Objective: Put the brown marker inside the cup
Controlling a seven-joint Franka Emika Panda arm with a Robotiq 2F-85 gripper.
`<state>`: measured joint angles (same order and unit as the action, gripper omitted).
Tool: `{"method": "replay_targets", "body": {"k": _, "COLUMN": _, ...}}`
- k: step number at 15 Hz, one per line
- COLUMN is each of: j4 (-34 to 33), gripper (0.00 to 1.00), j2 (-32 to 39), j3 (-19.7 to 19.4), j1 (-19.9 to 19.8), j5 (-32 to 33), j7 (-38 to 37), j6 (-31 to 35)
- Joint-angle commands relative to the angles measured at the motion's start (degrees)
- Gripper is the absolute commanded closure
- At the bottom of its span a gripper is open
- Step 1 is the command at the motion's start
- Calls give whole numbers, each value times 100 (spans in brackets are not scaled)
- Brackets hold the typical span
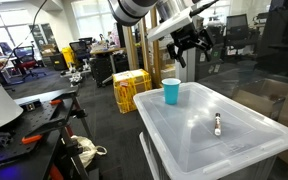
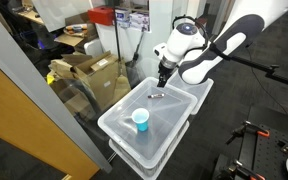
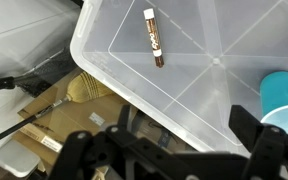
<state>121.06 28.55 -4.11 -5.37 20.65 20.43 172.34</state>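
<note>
Progress looks nil so far: the brown marker (image 3: 154, 37) lies flat on the lid of the clear plastic bin (image 1: 184, 140), well apart from the cup (image 1: 171, 92) and at roughly four o'clock from it in an exterior view. The cup stands upright. Grasp, carry and drop are all left to do. The gripper (image 1: 191, 52) hangs above the lid, jaws spread wide, holding and touching nothing; in the wrist view the marker sits toward twelve o'clock, the cup toward three.
</note>
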Motion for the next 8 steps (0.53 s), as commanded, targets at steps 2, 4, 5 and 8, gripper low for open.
{"method": "replay_targets", "body": {"k": 2, "j4": -660, "gripper": 0, "j2": 547, "j3": 17, "j1": -103, "j5": 51, "j7": 299, "j6": -128}}
{"method": "replay_targets", "body": {"k": 4, "j4": -846, "gripper": 0, "j2": 725, "j3": -3, "j1": -160, "j5": 49, "j7": 358, "j6": -175}}
{"method": "replay_targets", "body": {"k": 5, "j4": -929, "gripper": 0, "j2": 811, "j3": 24, "j1": -218, "j5": 32, "j7": 394, "j6": -188}}
{"method": "replay_targets", "body": {"k": 8, "j4": -1151, "gripper": 0, "j2": 1038, "j3": 184, "j1": -476, "j5": -47, "j7": 520, "j6": -271}}
